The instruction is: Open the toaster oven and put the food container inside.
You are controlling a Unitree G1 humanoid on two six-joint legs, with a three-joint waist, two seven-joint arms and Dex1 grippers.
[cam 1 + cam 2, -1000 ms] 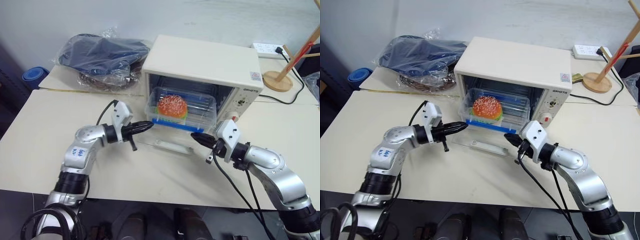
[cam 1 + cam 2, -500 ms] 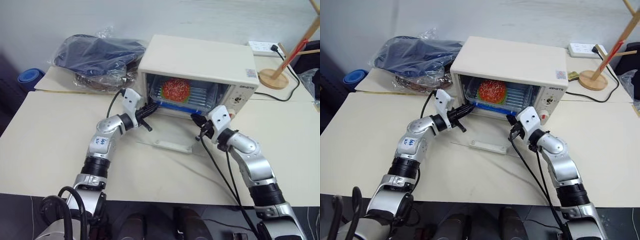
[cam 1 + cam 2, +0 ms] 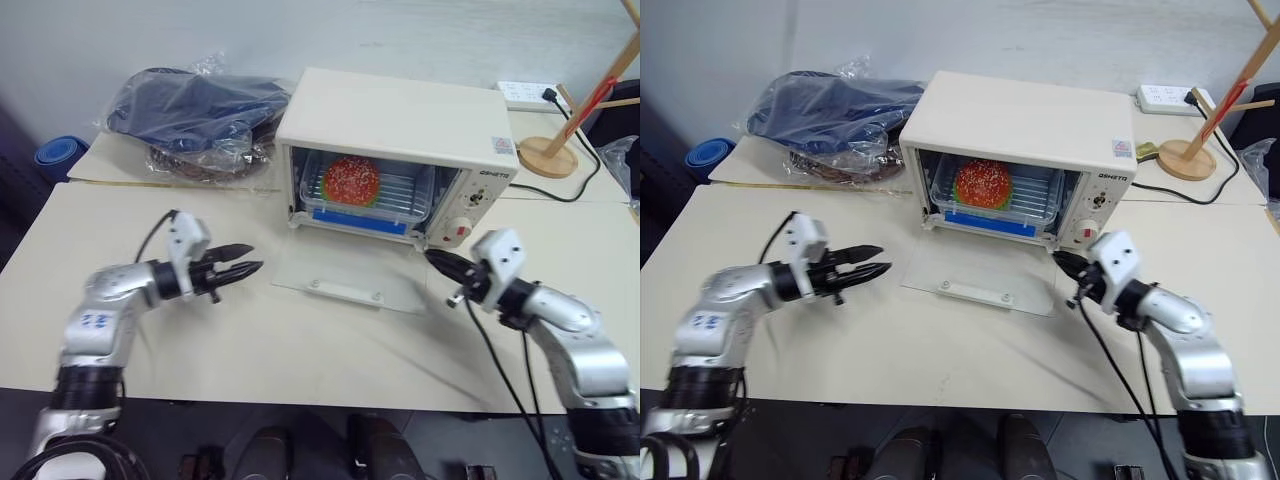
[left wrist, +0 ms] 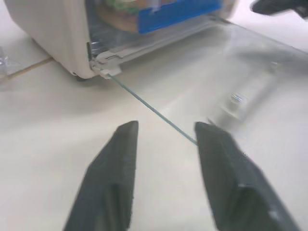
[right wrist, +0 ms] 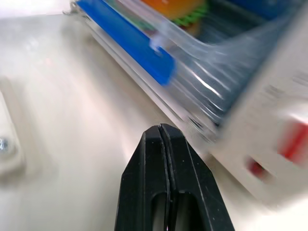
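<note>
With the food container (image 3: 365,190) inside the toaster oven (image 3: 400,130), left gripper (image 3: 240,270) parted, right gripper (image 3: 437,262) pinched empty; closing the door likely remains.

I see the toaster oven (image 3: 400,150) at the middle back of the table (image 3: 300,340), with its door (image 3: 350,275) lying flat in front of it, and the food container (image 3: 362,192) sits inside the oven. A bag (image 3: 200,115) lies to the left of the oven, and a wooden stand (image 3: 560,150) is at its right. My left gripper (image 3: 243,265) is left of the door and my right gripper (image 3: 435,260) is at the door's right, both apart from it.
</note>
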